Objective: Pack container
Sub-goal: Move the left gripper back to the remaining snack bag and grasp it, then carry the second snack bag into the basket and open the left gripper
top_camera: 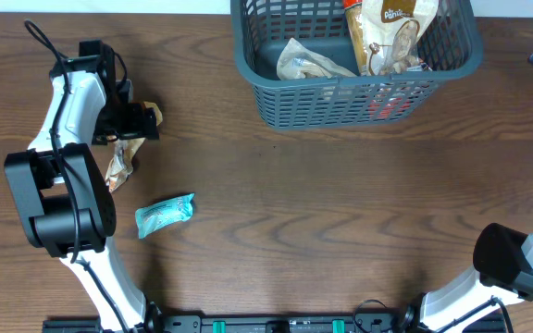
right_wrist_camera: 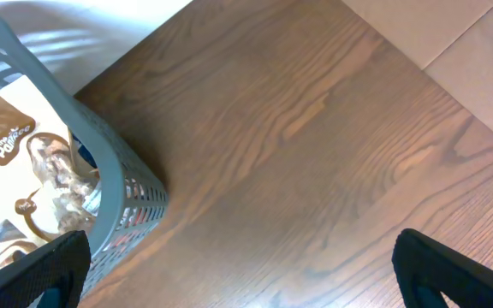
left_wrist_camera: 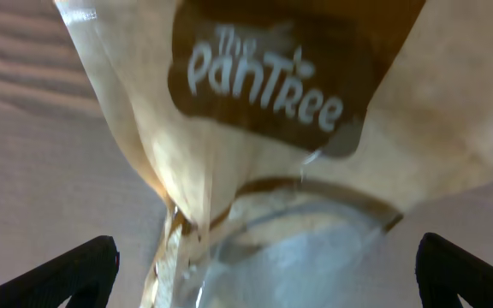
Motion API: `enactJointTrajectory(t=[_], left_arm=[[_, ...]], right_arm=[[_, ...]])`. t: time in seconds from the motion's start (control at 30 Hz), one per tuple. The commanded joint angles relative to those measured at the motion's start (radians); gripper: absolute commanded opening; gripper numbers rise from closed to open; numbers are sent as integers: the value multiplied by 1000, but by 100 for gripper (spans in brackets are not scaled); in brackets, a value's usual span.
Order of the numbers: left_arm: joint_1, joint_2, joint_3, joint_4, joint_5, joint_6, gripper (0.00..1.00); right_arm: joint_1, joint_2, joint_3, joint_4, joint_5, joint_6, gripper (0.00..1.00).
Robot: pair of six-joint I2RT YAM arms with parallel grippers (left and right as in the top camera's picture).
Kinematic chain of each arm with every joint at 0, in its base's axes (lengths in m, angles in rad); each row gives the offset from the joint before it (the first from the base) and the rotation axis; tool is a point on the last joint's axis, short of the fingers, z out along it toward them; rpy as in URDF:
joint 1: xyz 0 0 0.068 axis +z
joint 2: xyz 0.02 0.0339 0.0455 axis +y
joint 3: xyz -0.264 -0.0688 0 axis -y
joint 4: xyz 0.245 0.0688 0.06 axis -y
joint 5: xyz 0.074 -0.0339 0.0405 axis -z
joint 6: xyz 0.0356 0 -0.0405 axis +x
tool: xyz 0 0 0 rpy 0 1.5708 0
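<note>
The dark grey-blue slotted basket (top_camera: 359,97) stands at the table's far edge, right of centre, with several snack packets (top_camera: 391,37) inside. It also shows in the right wrist view (right_wrist_camera: 131,192). My left gripper (top_camera: 130,122) hovers at the far left, right over a tan "The PanTree" packet (top_camera: 118,168). In the left wrist view that packet (left_wrist_camera: 255,128) fills the frame between my wide-open fingers (left_wrist_camera: 268,282), which do not touch it. My right gripper (right_wrist_camera: 238,274) is open and empty above bare table just right of the basket.
A small teal packet (top_camera: 165,215) lies on the wooden table (top_camera: 340,213) at the lower left, below the tan packet. The right arm's elbow (top_camera: 507,264) sits at the lower right.
</note>
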Motion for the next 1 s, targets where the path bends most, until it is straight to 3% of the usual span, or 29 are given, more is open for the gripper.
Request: enactJointTrajectory(t=[0.0, 0.9, 0.97], left_arm=[[-2, 17, -11, 11, 11, 14, 99], [-1, 17, -195, 134, 11, 14, 99], [-2, 17, -203, 142, 11, 14, 93]], right_arm=[[-4, -3, -3, -3, -3, -12, 99], [-4, -3, -3, -3, -3, -11, 99], [-4, -3, -3, -3, -3, -11, 99]])
